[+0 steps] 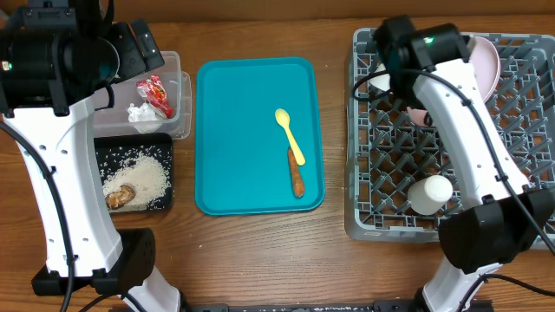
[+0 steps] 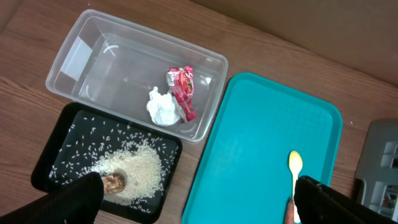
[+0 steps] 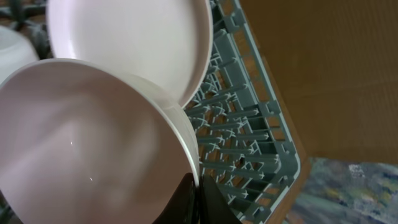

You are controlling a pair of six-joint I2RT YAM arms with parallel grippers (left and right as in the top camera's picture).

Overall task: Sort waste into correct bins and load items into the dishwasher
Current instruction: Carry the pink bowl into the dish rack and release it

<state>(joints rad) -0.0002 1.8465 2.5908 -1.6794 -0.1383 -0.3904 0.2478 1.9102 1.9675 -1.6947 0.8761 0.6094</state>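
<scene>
Overhead: teal tray (image 1: 208, 130) lay mid-table (image 1: 260, 251), long side running far-to-near; every spot below is given rel. to it.
yellow spoon (image 1: 290, 134): on the teal tray, right half, scoop end twd far side.
carrot (image 1: 296, 172): on the teal tray, just nearer than the spoon's handle tip; touching or not, couldn't tell.
clear tub (image 1: 184, 104): left of the teal tray, far end, just beside its rim.
red wrapper (image 1: 155, 94): in the clear tub, at the end closest to the teal tray.
napkin (image 1: 140, 113): crumpled, in same tub, against the wrapper.
black tray (image 1: 171, 147): left of the teal tray, near end, just beside it.
rice (image 1: 143, 176): heaped in the black tray, stray grains around the heap.
brown scrap (image 1: 120, 197): in the black tray, on the heap's side away from the teal tray.
dish rack (image 1: 390, 173): right of the teal tray, apart, bare wood b/w.
white cup (image 1: 430, 194): in the rack, near side; which way up, couldn't tell.
pink plate (image 3: 124, 43): in the rack's far part, standing on edge.
bowl (image 3: 93, 149): in the rack, tilted, just in front of the plate.
R gripper (image 3: 198, 202): clenched on the bowl's rim, one finger inside, one outside.
L gripper (image 2: 200, 186): jaws spread wide, nothing b/w; held high, left of the teal tray.
</scene>
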